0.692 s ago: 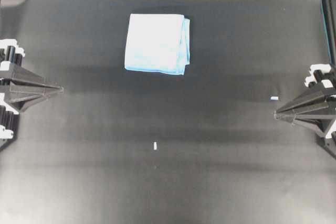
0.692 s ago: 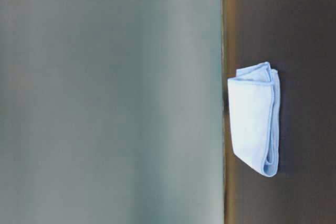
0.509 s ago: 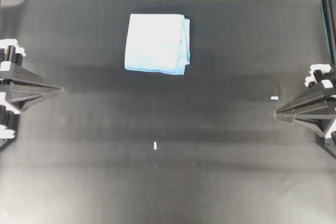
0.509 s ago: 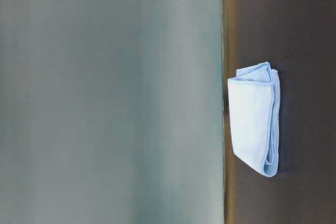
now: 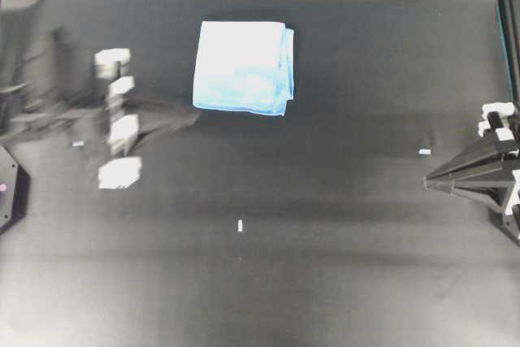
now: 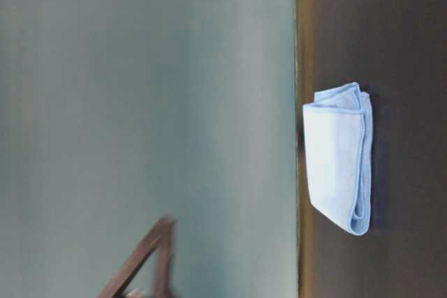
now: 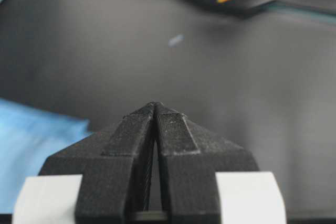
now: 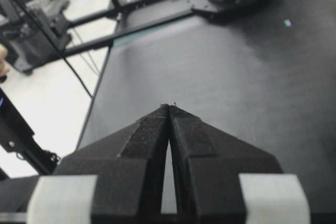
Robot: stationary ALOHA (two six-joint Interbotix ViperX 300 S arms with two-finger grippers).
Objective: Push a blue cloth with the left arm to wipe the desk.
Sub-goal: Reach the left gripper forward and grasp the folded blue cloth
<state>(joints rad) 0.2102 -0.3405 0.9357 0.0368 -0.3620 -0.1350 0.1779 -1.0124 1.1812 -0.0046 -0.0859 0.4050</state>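
Overhead view: left arm stretches level toward the blue cloth (blurred); jaws together.

From overhead I see my left arm stretched out over the left part of the desk and smeared by motion blur, its white clips showing as a column of pale blocks, and the left gripper pointing toward the right edge with its two black fingers pressed together into one point, as the left wrist view confirms. My right arm sits at the desk's right edge, sharp in the picture, and the right gripper points toward the left edge with its fingers closed tip to tip, holding nothing.
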